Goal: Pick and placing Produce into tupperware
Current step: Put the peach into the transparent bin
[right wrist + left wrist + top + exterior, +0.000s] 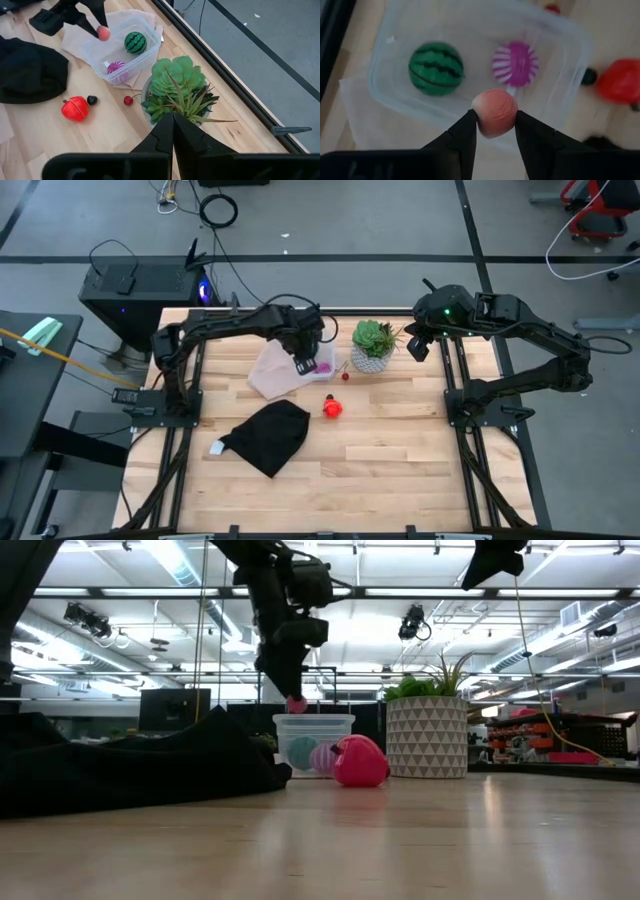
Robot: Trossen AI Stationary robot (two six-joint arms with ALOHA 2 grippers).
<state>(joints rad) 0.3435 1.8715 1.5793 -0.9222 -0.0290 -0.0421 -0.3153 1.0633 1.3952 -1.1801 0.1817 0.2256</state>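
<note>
Produce first: left gripper (494, 131) is pinching a small pink-peach ball (494, 112) btwn its two fingers, hanging right over the tupperware (570, 65), above the rim, not inside yet. In the right wrist view you can see that same ball (103, 33) above the tub's (150, 52) far end.

Already in the tub: a green striped watermelon ball (436, 68) and a magenta/white striped piece (515, 62), side by side but not touching. Tub sits on a pale pinkish sheet (142, 17) at the back-middle of the table (400, 460).

Still out on the wood: a red-orange piece (75, 108) w/ a tiny dark bit (92, 100) just beside it, plus a small red cherry-looking bit (128, 100) near the plant pot (427, 737). Succulent (175, 80) stands just beside the tub.

Black cloth (268, 434) lies crumpled towards the front-left, apart from the tub.

Right gripper (173, 131) has its fingers pressed together, nothing in them, parked up in the air just right of the succulent, near the back-right side of the table.
</note>
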